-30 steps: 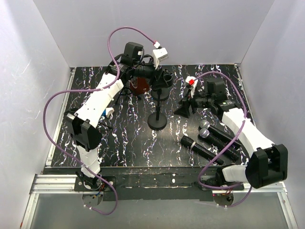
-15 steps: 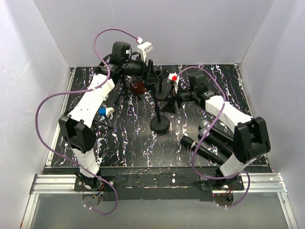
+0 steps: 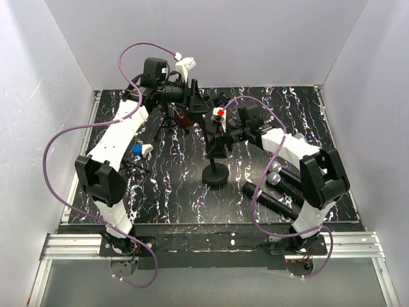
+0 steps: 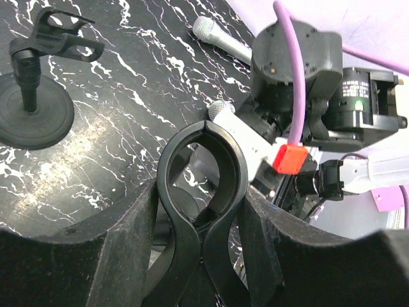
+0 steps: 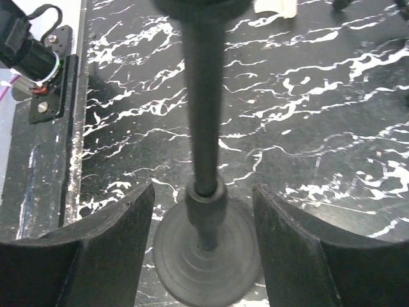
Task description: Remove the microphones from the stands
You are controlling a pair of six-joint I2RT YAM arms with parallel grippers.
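Two arms at one stand, mid-worktop. Your left jaws are clamped on the clip at the stand's top. The clip's lower half is wedged between both fingers, and its loop stands just beyond the tips. Your right jaws are spread wide and released, lower down. The pole stands in line with the gap between them, at or just past the tips, and the round base lies below. Neither finger appears to touch the pole.

The microphone is not in the clip. Seen end-on from the left wrist, the loop meets at its crown and is open enough to see through, with no microphone in it. The loose microphones lie flat on the worktop, well off to the outer side of the right jaws. A second stand with a bare clip stands beyond the left jaws.

If a microphone were seated in the clip, its long axis would likely run through the loop, crosswise to the pole. It would then lie above your right jaws and straight ahead of your left. The right arm is the free one, but it would probably need to rise from the pole to clip height first.
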